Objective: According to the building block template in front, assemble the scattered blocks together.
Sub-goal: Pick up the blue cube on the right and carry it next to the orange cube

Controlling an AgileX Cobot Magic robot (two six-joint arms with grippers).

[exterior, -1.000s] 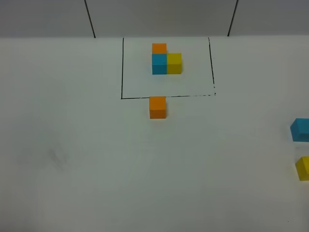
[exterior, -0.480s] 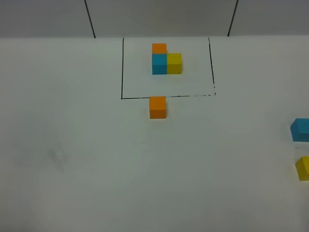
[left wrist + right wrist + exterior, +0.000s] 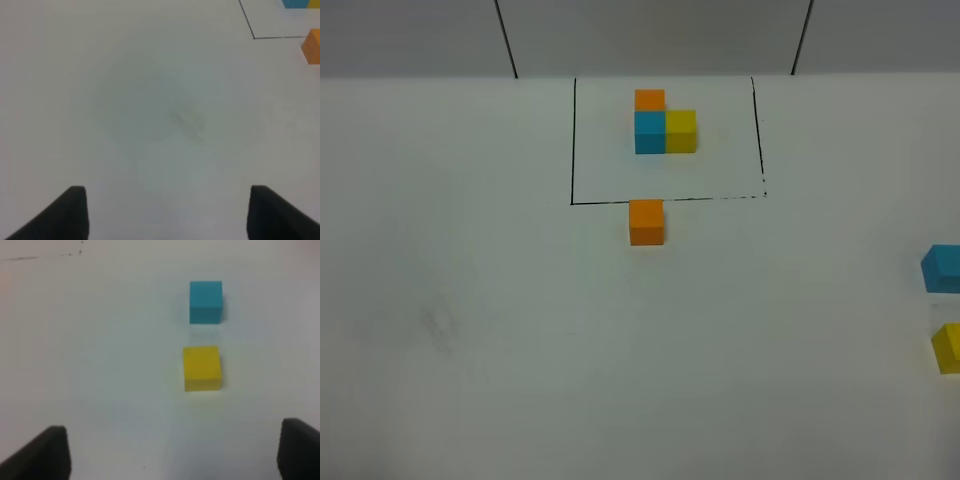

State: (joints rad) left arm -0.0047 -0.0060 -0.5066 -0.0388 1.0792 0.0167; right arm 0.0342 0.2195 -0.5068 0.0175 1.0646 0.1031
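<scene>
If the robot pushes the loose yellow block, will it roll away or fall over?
Probably not. The yellow block is a cube sitting flat on the table, so it should slide, not roll. It looks as wide as tall, so tipping seems unlikely. Its straight edges suggest it's stiff.

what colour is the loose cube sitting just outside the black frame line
The loose cube is orange, clearest in the exterior high view.

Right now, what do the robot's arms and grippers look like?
Only the tips show. The left gripper and the right gripper each end in two plain black, blunt wedge-shaped fingers, blurred. No cables, markings or arm segments are in view; the high camera shows no arm.
</scene>
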